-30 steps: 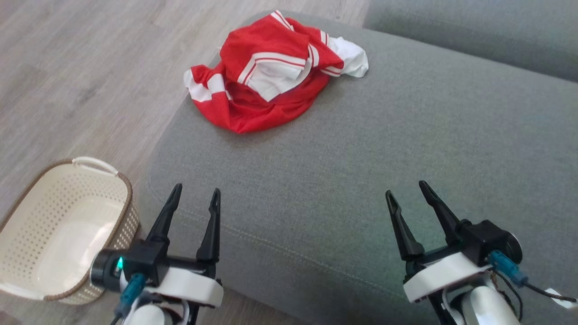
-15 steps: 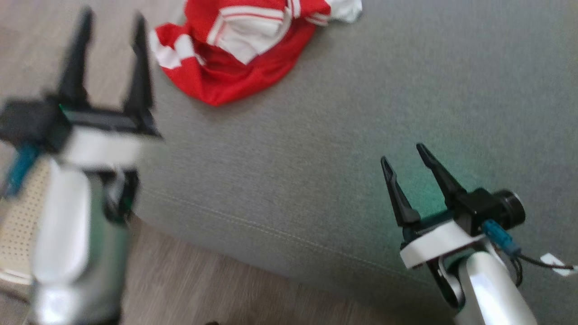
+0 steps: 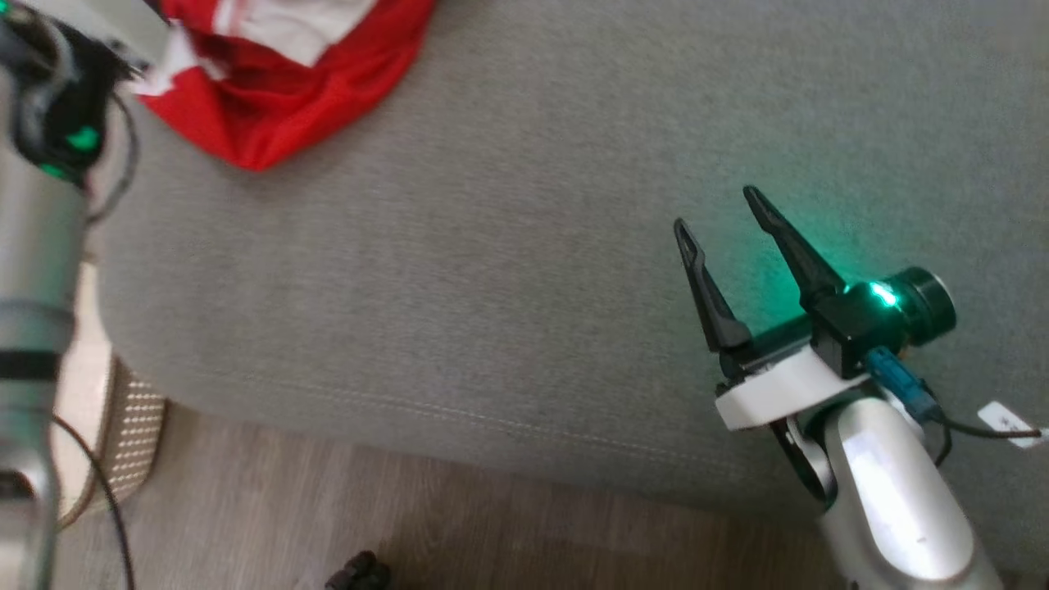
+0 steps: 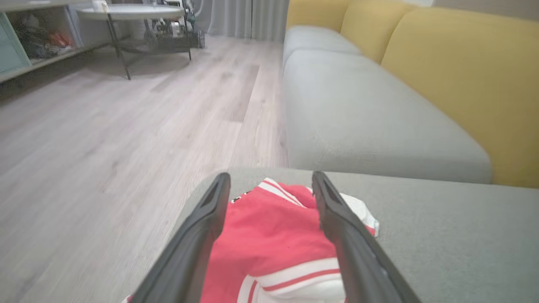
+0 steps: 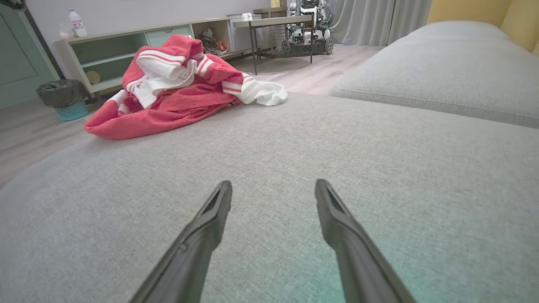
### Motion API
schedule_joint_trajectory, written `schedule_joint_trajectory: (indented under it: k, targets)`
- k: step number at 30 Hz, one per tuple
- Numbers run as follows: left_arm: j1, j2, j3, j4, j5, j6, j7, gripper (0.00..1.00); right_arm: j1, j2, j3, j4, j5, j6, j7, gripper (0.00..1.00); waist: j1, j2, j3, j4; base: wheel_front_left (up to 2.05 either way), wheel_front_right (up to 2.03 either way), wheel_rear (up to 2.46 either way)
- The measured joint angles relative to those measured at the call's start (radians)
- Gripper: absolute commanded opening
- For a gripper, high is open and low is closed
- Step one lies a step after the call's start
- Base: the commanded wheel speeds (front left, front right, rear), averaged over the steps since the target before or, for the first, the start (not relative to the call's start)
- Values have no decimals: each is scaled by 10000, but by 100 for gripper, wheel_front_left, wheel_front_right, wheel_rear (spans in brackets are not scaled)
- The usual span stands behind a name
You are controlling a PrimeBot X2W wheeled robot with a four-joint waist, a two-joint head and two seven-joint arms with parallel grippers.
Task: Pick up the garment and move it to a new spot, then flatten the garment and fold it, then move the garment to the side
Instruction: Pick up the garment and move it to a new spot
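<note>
Head view
- Garment [image 3: 270,90]: red cloth with white parts, crumpled in a heap at the top left; it lies on the grey sofa seat [image 3: 492,246] close to the seat's left edge.
- Left arm [image 3: 33,246]: pale forearm running up the left edge, blurred; its upper end is just beside the heap.
- Right pincer [image 3: 715,208]: lower right, over bare grey fabric, well apart from the garment. The two dark fingers are spread wide and hold nothing. A green light glows at the wrist and tints the fabric.
- Basket [image 3: 135,426]: cream, perforated, on the wooden floor [image 3: 410,524] beside the seat's left front corner, partly behind the arm.

Left wrist view
- Left pincer [image 4: 270,181]: fingers splayed wide and gripping nothing. The garment shows between and under them; cannot tell whether a finger touches the cloth.
- Garment: at the far edge of the seat, red folds with white stripes, a white part sticking out to the right.
- Background: a second grey seat with a yellow backrest [image 4: 442,75], and a round table [image 4: 126,12] far off on the floor.

Right wrist view
- Right pincer: fingers wide apart, low over bare fabric, empty.
- Garment: upper left, bunched up by the far edge of the seat, well away from the fingers.
- Background: a shelf unit [image 5: 126,46] along the wall, a bin [image 5: 63,94] by its left end, a bottle [image 5: 76,22] on top.
</note>
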Motion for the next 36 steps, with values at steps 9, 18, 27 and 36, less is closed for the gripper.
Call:
schedule_joint_trajectory:
  k: [9, 18, 27, 36]
  targets:
    - [-1043, 708, -1455, 2362, -571, 2, 953, 100, -665, -31, 276, -474, -73, 0, -2, 100, 1, 0, 990, -877, 0, 0, 0]
    - [-1252, 1135, -3108, 2986, -1264, 2, 1923, 100, -708, -48, 288, -640, 31, 0, -27, 100, -2, 0, 1466, -1439, 0, 0, 0]
    - [-1294, 1885, -4253, 2568, -2376, 6, 2150, 0, -899, -50, 366, -846, 268, 0, -29, 100, -2, 0, 1627, -1665, 0, 0, 0]
    - [-1237, 2391, -4893, 2121, -2506, -4, -882, 0, -874, -50, 332, -779, 372, 0, -27, 100, -2, 0, 1221, -1564, 0, 0, 0]
